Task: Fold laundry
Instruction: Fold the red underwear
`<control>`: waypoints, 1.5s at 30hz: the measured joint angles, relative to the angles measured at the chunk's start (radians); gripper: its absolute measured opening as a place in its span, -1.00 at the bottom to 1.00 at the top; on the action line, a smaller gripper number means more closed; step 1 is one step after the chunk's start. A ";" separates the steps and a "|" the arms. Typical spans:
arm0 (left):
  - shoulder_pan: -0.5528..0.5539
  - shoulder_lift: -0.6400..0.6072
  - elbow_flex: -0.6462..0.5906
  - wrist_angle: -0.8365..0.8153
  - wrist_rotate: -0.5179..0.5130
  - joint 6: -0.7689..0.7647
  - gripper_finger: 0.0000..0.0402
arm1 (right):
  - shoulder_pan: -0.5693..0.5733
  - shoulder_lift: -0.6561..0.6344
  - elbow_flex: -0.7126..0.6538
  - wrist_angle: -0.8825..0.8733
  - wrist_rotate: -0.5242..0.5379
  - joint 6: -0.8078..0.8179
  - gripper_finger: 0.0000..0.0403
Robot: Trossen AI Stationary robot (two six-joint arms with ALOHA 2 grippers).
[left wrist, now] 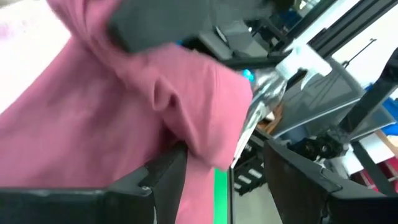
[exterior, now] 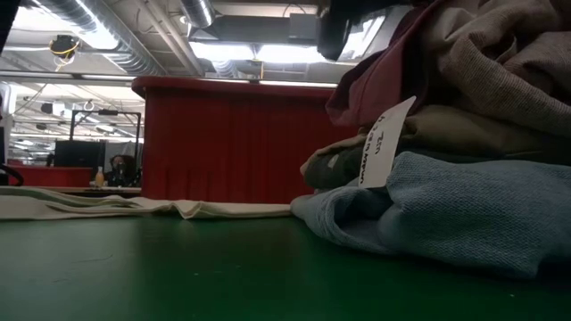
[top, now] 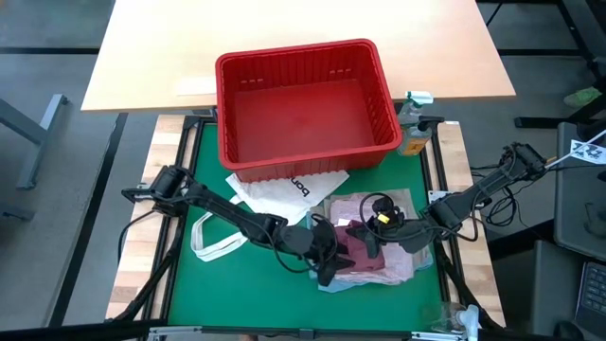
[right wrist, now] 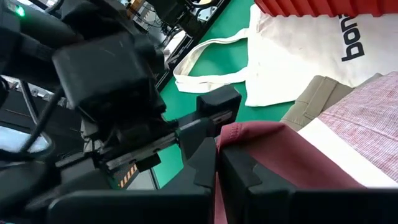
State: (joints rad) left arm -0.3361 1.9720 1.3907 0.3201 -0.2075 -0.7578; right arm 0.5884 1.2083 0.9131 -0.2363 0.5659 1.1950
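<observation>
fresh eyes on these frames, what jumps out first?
The big red basket at the far edge of the green mat, empty as far as the high view shows. Then the heap of laundry on the mat's near right, where both arms meet: the right gripper is shut on a maroon garment, and the left gripper is open beside that cloth. A white tote bag lies flat between basket and heap.

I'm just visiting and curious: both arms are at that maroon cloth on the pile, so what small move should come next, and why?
Probably the left gripper should close on the maroon cloth. Its jaws stand open with the cloth's edge between them, while the right gripper is already shut on the same cloth, so a second grip would let both arms lift and spread it.
</observation>
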 joint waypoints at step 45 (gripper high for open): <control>0.032 0.023 0.000 -0.157 0.216 -0.077 -0.96 | 0.000 0.054 0.000 -0.011 0.035 -0.052 -0.95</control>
State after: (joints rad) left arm -0.3043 1.9945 1.3907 0.1626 0.0083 -0.8353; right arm 0.5884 1.2627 0.9131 -0.2469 0.6006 1.1427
